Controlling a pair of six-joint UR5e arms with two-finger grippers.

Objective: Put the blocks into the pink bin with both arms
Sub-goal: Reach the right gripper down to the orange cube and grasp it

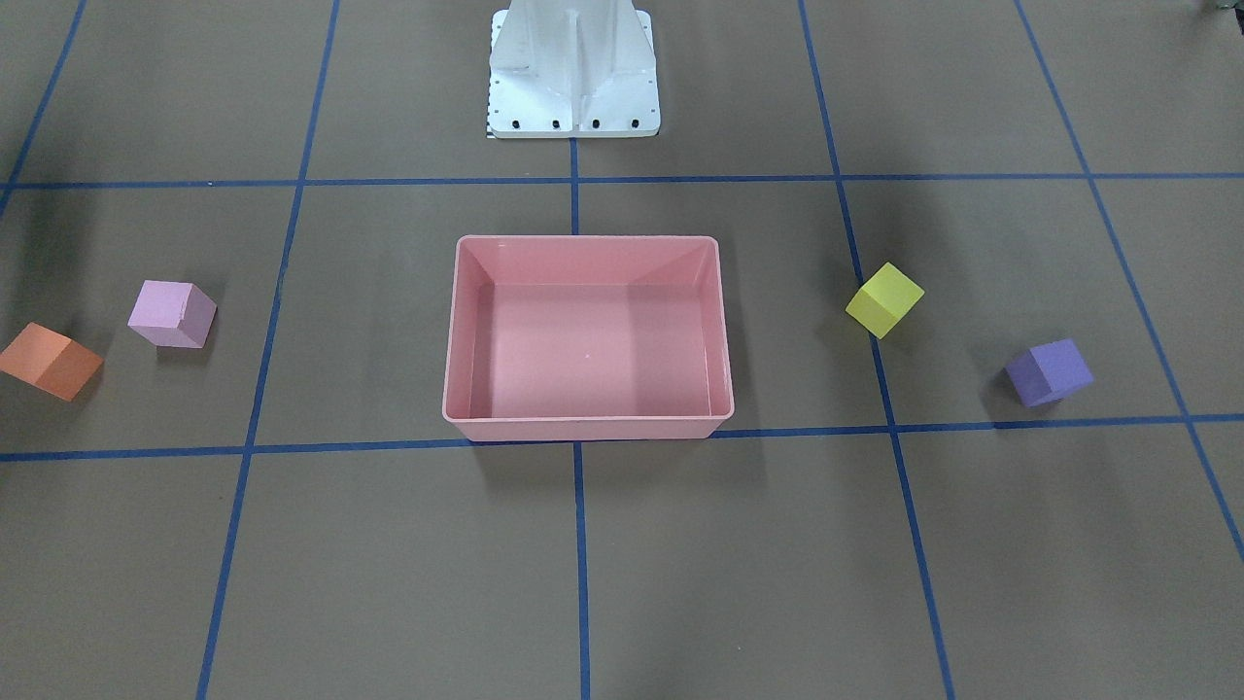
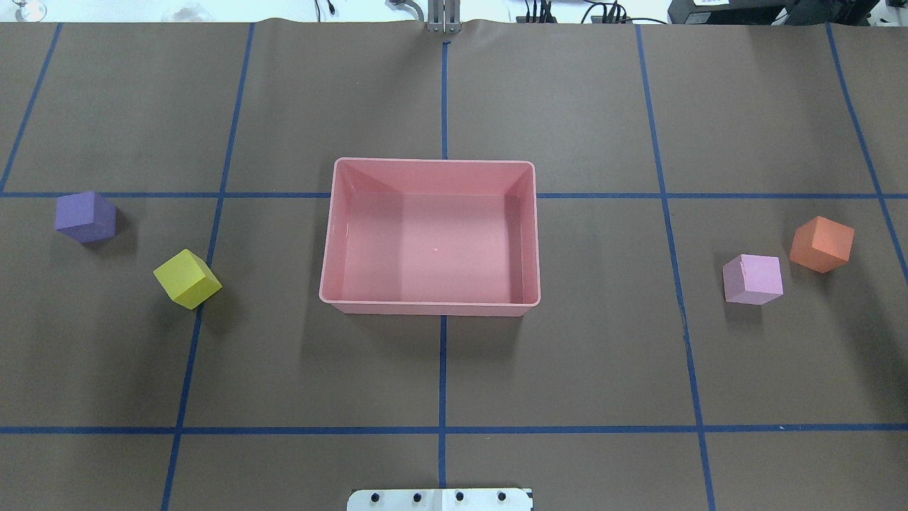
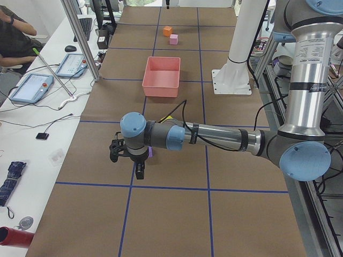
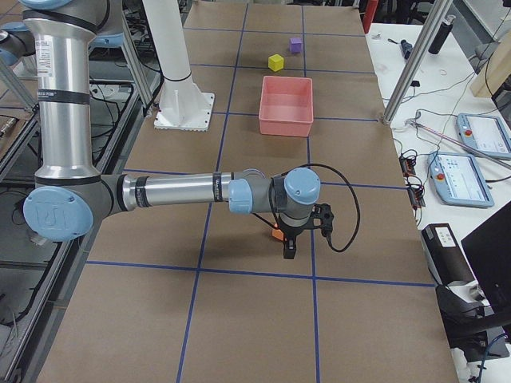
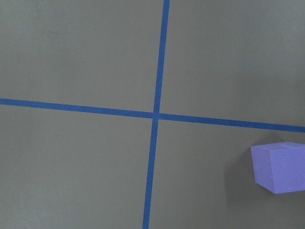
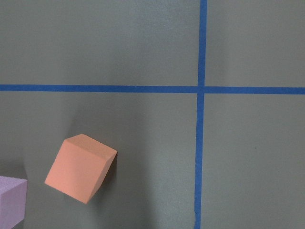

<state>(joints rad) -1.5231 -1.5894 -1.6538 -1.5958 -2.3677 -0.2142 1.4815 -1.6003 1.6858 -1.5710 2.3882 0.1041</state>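
Observation:
The pink bin (image 2: 433, 309) sits empty at the table's middle. The purple block (image 2: 85, 216) and yellow block (image 2: 187, 278) lie on the overhead view's left. The light pink block (image 2: 753, 279) and orange block (image 2: 821, 243) lie on its right. My left gripper (image 3: 140, 170) shows only in the exterior left view, pointing down above the purple block (image 5: 281, 167). My right gripper (image 4: 289, 249) shows mainly in the exterior right view, above the orange block (image 6: 80, 168). I cannot tell whether either gripper is open or shut.
The white pedestal (image 1: 573, 73) stands behind the bin. Blue tape lines (image 2: 443, 429) grid the brown table cover. Desks with tablets (image 3: 35, 85) and a seated person (image 3: 13, 37) line the far edge.

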